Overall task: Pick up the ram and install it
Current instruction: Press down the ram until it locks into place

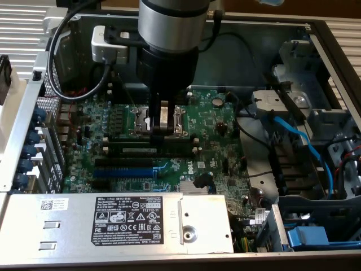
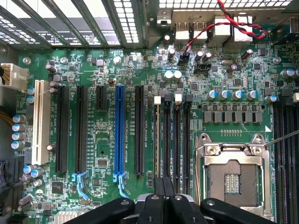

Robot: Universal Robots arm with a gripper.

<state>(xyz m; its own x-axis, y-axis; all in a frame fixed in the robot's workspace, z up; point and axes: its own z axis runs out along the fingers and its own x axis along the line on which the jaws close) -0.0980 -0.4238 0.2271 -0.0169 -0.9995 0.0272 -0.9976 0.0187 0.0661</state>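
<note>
Item: RAM installation, late stage by appearance.

Gripper (image 1: 162,127): jaws closed together, holding nothing visible, tips poised directly above the memory slots (image 1: 151,148), beside the CPU socket (image 1: 157,119).

The ram (image 1: 141,151): dark-green stick with pale label strip, lying lengthwise in one of the slots, apparently seated; whether the end clips have latched cannot be told. In the wrist view, one slot (image 2: 157,135) shows a thin board edge-on.

Judgement: pickup done, insertion seemingly done; full seating unconfirmed.

Materials: motherboard (image 1: 211,147), glossy green laminate studded with cylindrical capacitors; blue expansion slot (image 2: 120,130), moulded plastic; socket frame, bright stamped steel; power supply (image 1: 113,223), matte grey sheet metal.
</note>
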